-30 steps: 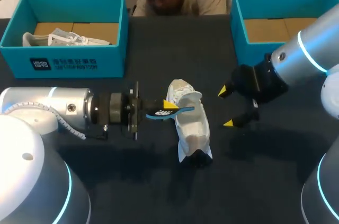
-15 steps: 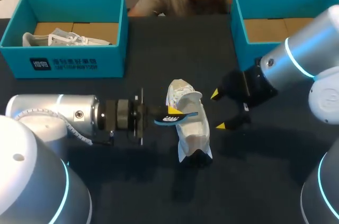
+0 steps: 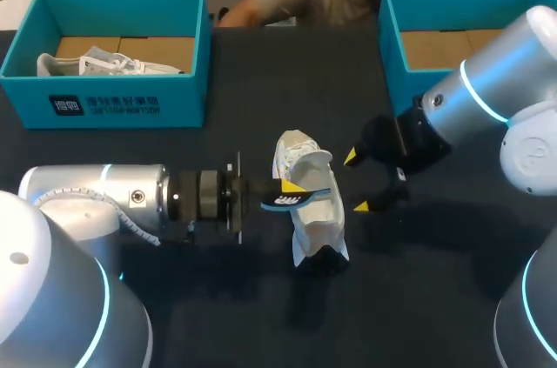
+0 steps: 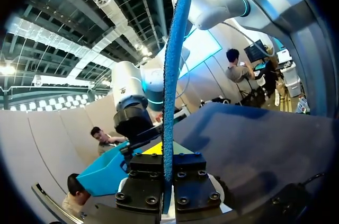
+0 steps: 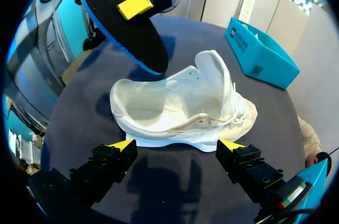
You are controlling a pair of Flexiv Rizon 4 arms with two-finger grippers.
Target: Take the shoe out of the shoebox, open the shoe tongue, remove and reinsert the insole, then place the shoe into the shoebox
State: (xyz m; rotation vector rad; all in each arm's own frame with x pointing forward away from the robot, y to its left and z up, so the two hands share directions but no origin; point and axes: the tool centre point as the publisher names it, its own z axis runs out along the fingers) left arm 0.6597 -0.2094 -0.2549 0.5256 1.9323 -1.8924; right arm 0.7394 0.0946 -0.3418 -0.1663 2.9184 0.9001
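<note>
Yellow fingertips of the left gripper are pressed from both sides onto the insole, so this claw is closed on it. In the left wrist view the insole shows edge-on, a thin blue strip rising straight out from between the two black finger blocks. From the right wrist view its broad black face with a blue rim hangs over the far side of the shoe, one yellow tip of the left gripper lying flat against it. Whether the insole's lower end touches the shoe's rim cannot be told.

Across from it, the right gripper stands wide open and holds nothing. Its two tips sit just beside the shoe's right flank, apart from it, low over the table.

Between the two claws is the white shoe. It stands on its sole on the dark table, outside both boxes, with its mouth open and the pale inside showing. In the right wrist view the shoe lies straight ahead of the open fingers, its tongue lifted up.

Farther out, a teal shoebox sits at the table's far left with a second white shoe inside. Another teal shoebox sits at the far right, showing a cardboard floor.
</note>
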